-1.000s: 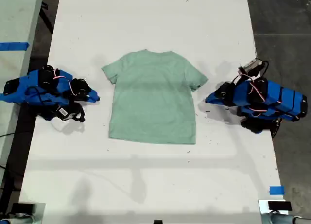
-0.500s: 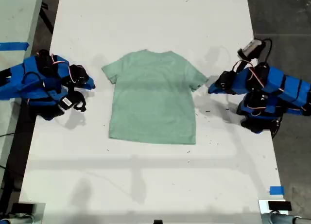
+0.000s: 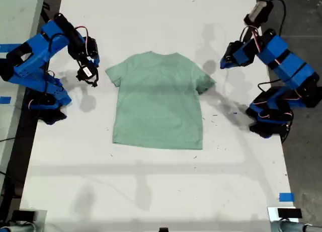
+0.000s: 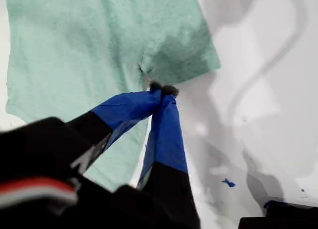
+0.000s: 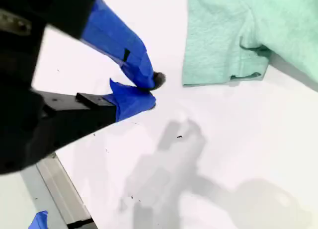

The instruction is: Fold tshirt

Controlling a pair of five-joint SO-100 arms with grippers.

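Note:
The mint-green tshirt (image 3: 158, 98) lies flat and spread out in the middle of the white table (image 3: 151, 191), collar toward the far end. My first gripper (image 3: 223, 63) is on the arm at the exterior view's right, raised above the table just off the nearer sleeve. In the first wrist view my first gripper (image 4: 161, 89) is shut and empty, hovering over the sleeve's underarm on the tshirt (image 4: 74, 40). On the exterior view's left, my second gripper (image 3: 95, 61) is raised beside the other sleeve. My second gripper (image 5: 151, 91) is shut on nothing, above bare table short of the tshirt (image 5: 233, 40).
A piece of blue tape (image 3: 286, 197) is stuck near the table's front corner at the exterior view's right. A second table with blue tape (image 3: 15, 47) stands at the exterior view's left. Dark floor borders the table on the exterior view's right. The table edge (image 5: 64, 194) shows in the second wrist view.
Both arms have risen from lying low on the table and swung their grippers toward the far end, near the sleeves. The tshirt has not moved.

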